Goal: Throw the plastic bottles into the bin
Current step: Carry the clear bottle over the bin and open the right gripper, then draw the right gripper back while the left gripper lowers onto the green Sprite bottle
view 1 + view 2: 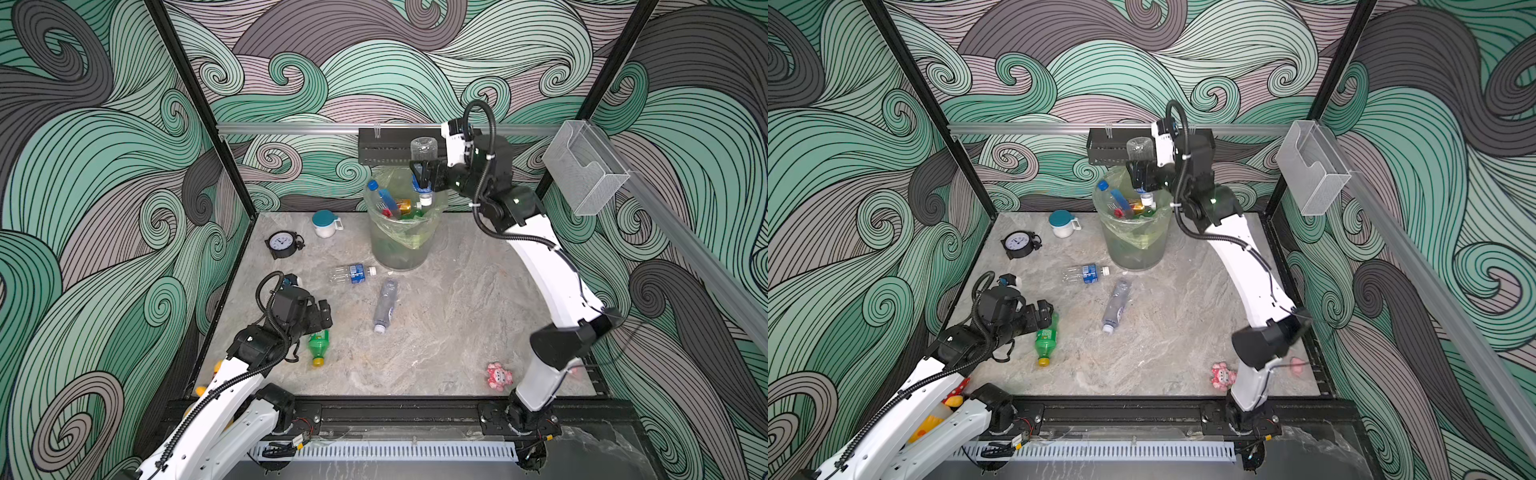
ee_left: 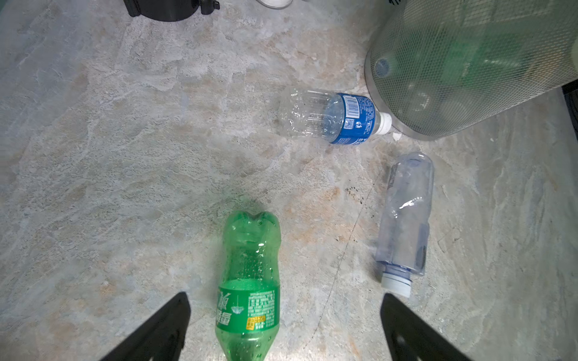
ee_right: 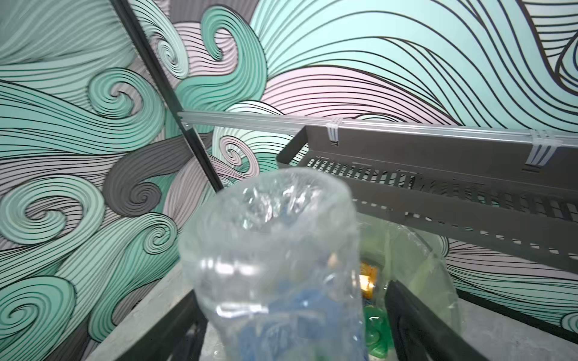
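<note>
Our right end effector (image 1: 423,176) hangs over the mouth of the bin (image 1: 399,253). In the right wrist view a gap shows between one finger and the clear bottle (image 3: 269,250), so we read the jaws as open. The bottle sits loose between them, base up and white cap down, with the cap at the bin's mouth. The bin stands by the far edge of the desk (image 1: 457,332), about midway along it, and bottles already stick up past its rim.

To drop well, we judge that we should hold the jaws wide and the wrist quiet until the bottle slides clear. Then we lift straight up. The heap inside may tip the bottle back over the rim, and the black shelf (image 1: 384,151) is close behind the wrist.

Outward, the right wrist turns toward the left edge. The forearm climbs steeply from an elbow above the right edge, and the base sits at the near edge.

Our left end effector (image 2: 285,297) is wide open and empty. Its fingers stand either side of the green bottle (image 2: 250,265), which lies near the left edge with its cap toward the near edge. The left arm is folded low from the near-left corner. A blue-labelled bottle (image 1: 353,274) and a crumpled clear bottle (image 1: 385,305) lie between there and the bin.
</note>
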`<action>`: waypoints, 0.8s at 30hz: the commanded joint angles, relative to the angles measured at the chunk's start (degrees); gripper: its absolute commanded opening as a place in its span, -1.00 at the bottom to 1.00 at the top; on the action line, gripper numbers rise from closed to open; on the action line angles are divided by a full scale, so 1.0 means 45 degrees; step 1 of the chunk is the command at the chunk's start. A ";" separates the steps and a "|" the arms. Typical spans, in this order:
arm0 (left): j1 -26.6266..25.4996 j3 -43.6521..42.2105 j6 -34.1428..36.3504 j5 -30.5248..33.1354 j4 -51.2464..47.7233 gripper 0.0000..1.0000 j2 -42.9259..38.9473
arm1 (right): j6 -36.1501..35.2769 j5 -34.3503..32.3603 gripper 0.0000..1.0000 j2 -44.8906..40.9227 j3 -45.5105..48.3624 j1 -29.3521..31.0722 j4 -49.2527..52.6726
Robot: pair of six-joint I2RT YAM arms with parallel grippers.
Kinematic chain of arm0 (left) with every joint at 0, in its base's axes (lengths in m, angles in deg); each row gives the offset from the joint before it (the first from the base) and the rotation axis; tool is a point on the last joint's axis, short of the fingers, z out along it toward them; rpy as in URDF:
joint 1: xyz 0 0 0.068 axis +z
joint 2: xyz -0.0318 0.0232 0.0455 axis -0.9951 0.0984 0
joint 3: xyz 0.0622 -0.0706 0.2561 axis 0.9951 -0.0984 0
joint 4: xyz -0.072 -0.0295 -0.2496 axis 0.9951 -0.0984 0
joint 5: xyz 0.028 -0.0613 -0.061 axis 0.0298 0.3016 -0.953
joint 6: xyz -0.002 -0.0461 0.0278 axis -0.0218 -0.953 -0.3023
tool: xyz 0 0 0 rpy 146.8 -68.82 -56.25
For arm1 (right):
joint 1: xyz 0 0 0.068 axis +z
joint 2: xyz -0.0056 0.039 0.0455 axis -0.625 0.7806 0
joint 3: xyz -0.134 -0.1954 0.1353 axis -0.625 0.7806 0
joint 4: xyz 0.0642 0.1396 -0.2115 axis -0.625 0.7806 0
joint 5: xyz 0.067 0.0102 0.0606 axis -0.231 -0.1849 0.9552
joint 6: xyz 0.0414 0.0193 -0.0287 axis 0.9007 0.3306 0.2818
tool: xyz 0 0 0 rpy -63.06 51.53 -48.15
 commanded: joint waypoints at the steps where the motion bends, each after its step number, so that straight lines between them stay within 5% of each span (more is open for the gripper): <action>1: 0.0146 0.0740 -0.0209 0.0643 -0.1059 0.97 -0.0299 | -0.0629 0.0585 0.88 -0.0453 -0.0306 -0.0011 0.2331; 12: 0.0133 0.0182 -0.0407 0.0523 -0.0904 0.97 0.0024 | -0.0339 0.0296 0.99 -0.8387 1.0552 -0.0041 -0.1248; 24: 0.0148 -0.0984 -0.0676 -0.1223 0.0250 0.94 0.0090 | 0.0639 0.0490 0.99 -1.0976 1.6626 -0.0041 -0.1295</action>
